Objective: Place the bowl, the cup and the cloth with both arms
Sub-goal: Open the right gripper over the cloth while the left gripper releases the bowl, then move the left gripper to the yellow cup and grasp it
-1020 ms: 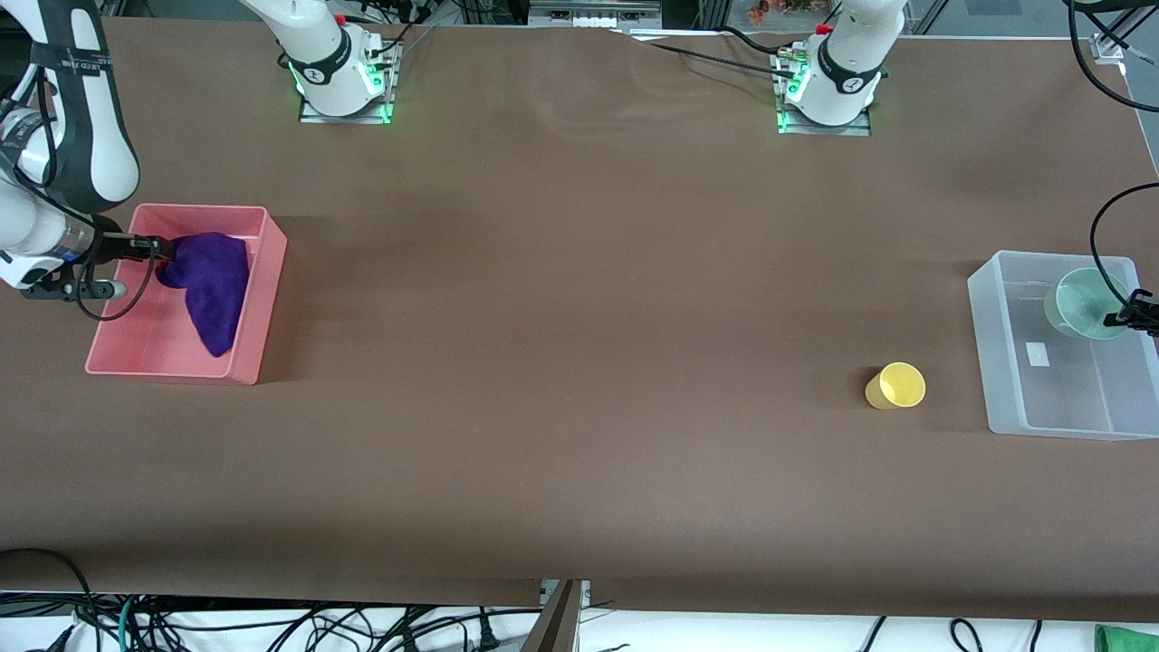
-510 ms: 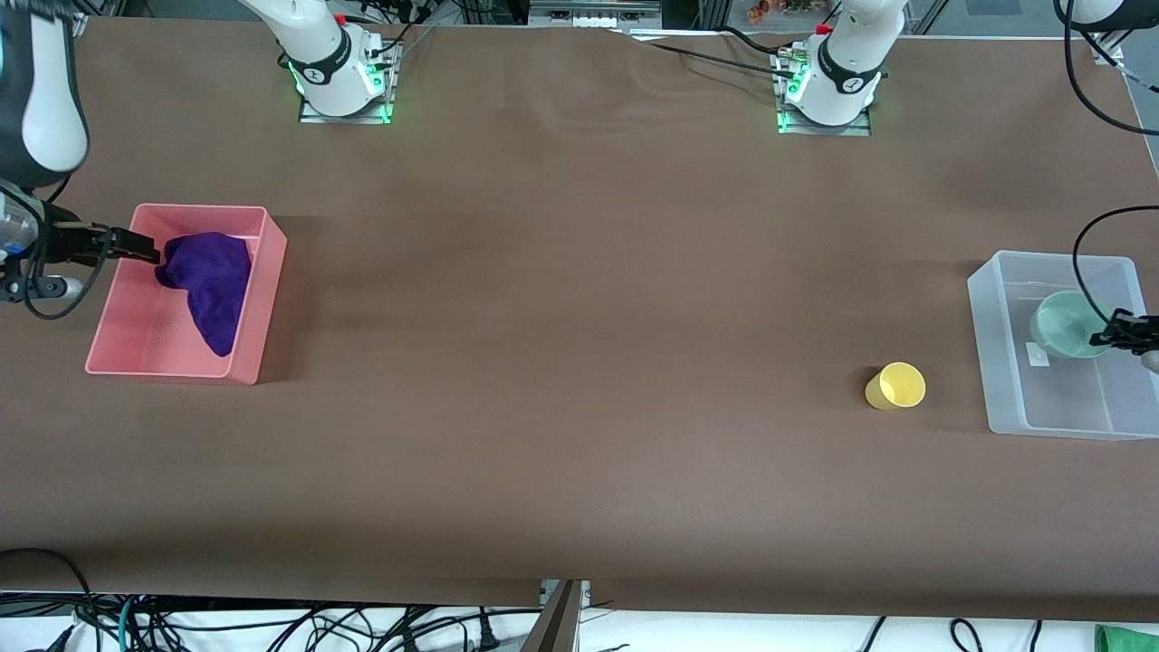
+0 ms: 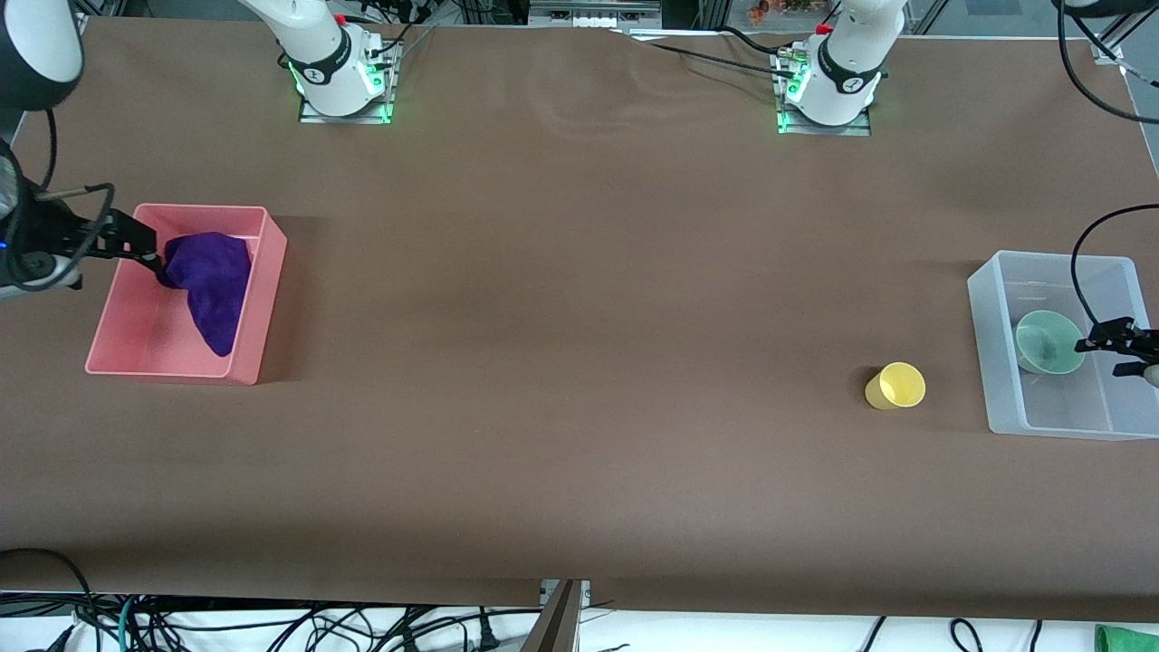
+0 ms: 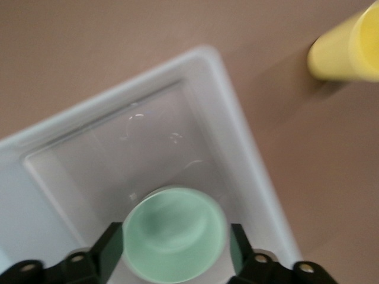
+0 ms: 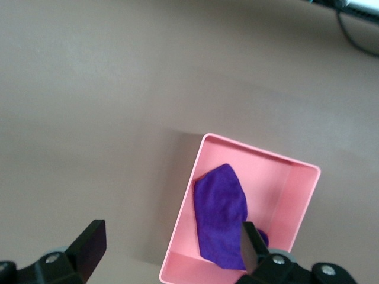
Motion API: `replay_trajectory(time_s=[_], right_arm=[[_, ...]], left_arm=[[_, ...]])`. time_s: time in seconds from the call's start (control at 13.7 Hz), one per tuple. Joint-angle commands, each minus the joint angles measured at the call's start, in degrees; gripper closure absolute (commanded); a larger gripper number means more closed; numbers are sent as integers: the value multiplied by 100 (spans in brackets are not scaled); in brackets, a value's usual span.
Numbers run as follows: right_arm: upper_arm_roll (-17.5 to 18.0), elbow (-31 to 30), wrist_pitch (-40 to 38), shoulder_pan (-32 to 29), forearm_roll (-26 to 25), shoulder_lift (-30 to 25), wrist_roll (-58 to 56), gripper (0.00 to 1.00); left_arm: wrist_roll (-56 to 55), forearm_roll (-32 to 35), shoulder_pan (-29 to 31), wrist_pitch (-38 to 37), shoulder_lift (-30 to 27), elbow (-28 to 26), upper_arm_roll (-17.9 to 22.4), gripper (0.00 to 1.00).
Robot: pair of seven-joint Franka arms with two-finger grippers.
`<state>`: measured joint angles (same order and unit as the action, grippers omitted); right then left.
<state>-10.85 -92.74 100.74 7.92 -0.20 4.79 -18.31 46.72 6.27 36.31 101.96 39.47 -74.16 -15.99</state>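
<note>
The mint-green bowl [image 3: 1048,341] sits upright in the clear bin [image 3: 982,299] at the left arm's end of the table. My left gripper [image 3: 1109,349] is open over that bin, beside the bowl's rim. In the left wrist view the bowl [image 4: 176,234] shows between the spread fingers [image 4: 109,251]. The yellow cup [image 3: 895,386] stands upright on the table beside the clear bin; it also shows in the left wrist view [image 4: 349,47]. The purple cloth [image 3: 213,281] lies in the pink bin [image 3: 263,272]. My right gripper [image 3: 145,254] is open and empty above that bin's edge.
The pink bin [image 5: 296,201] stands at the right arm's end and holds the cloth [image 5: 222,216]. The clear bin's rim [image 4: 237,118] is close under my left gripper [image 4: 173,248]. My right gripper [image 5: 170,245] is high over the bin's edge. Brown table lies between the bins.
The left gripper lowered the bowl into the clear bin, where it now sits upright. The right gripper drew up and away from the cloth, which stays in the pink bin.
</note>
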Motion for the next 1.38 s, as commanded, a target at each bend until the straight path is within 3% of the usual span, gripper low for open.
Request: replay_trajectory(time_s=[0.0, 0.15, 0.44, 0.51, 0.66, 0.8, 0.87, 1.02, 1.31], right_arm=[[48, 72, -108, -71, 11, -146, -102, 0], [74, 81, -195, -54, 29, -101, 20, 0], [548, 256, -792, -53, 12, -101, 1064, 0], [627, 283, -845, -53, 12, -101, 1258, 0], [654, 292, -872, -36, 12, -101, 1496, 0], [646, 353, -1091, 34, 12, -67, 1664, 0], [637, 362, -1092, 87, 3, -49, 1708, 0], [602, 519, -1092, 35, 29, 65, 1630, 0], [602, 678, -1092, 34, 3, 180, 1629, 0]], left_arm=[[-1327, 67, -141, -150, -141, -107, -491, 0], [-1875, 58, -263, 120, -54, -177, -773, 0], [-2765, -117, -686, 1674, -36, -1290, -792, 1], [-2852, -126, -678, 2044, -10, -1598, -792, 11], [-2871, -126, -669, 2293, 34, -1873, -792, 59], [-2931, -126, -712, 2346, 201, -1882, -783, 94], [-2984, -161, -669, 2294, 201, -1848, -792, 100], [-3037, -258, -634, 1901, 97, -1751, -792, 100], [-2967, -592, -240, 442, -763, -1390, -774, 100]])
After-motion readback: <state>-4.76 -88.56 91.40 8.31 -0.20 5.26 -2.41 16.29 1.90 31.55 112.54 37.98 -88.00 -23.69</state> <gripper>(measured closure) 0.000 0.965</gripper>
